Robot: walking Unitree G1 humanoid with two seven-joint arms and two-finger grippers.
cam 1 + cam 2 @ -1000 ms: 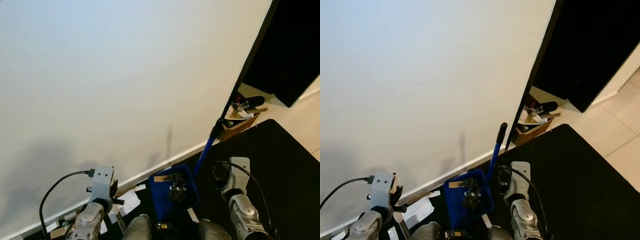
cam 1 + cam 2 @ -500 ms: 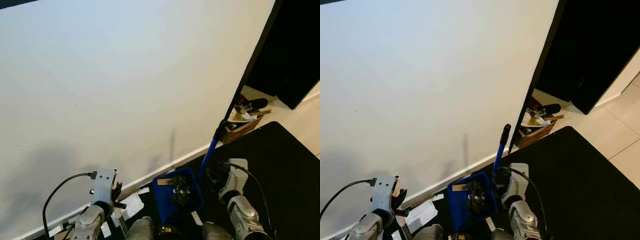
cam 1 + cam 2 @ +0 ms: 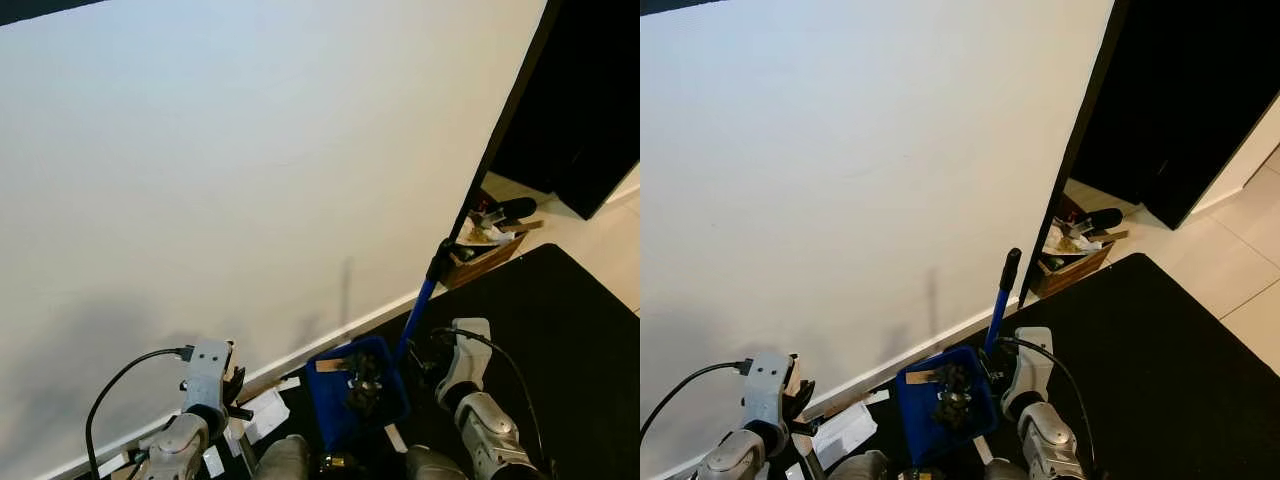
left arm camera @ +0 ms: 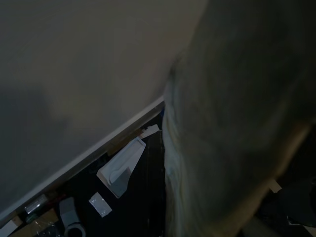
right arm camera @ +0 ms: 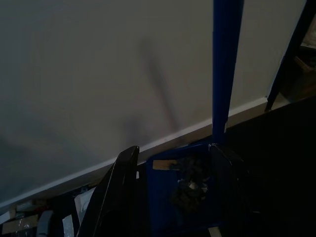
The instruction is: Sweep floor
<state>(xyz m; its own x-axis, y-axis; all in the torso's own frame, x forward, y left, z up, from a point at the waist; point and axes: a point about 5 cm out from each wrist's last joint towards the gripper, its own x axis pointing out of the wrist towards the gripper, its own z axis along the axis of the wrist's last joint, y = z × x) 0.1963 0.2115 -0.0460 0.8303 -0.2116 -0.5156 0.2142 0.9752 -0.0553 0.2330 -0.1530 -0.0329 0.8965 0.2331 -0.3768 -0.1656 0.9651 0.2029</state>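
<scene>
Collection step, I judge: paper scraps [image 3: 262,410] lie along the skirting left of the blue dustpan [image 3: 352,400], near my left gripper [image 3: 232,392], whose finger state I cannot tell. Debris is already in the pan. The right gripper [image 5: 173,192] has fingers apart, the pan's handle [image 3: 421,303] not between them but beyond the right finger's tip. Next: bring remaining scraps in.
</scene>
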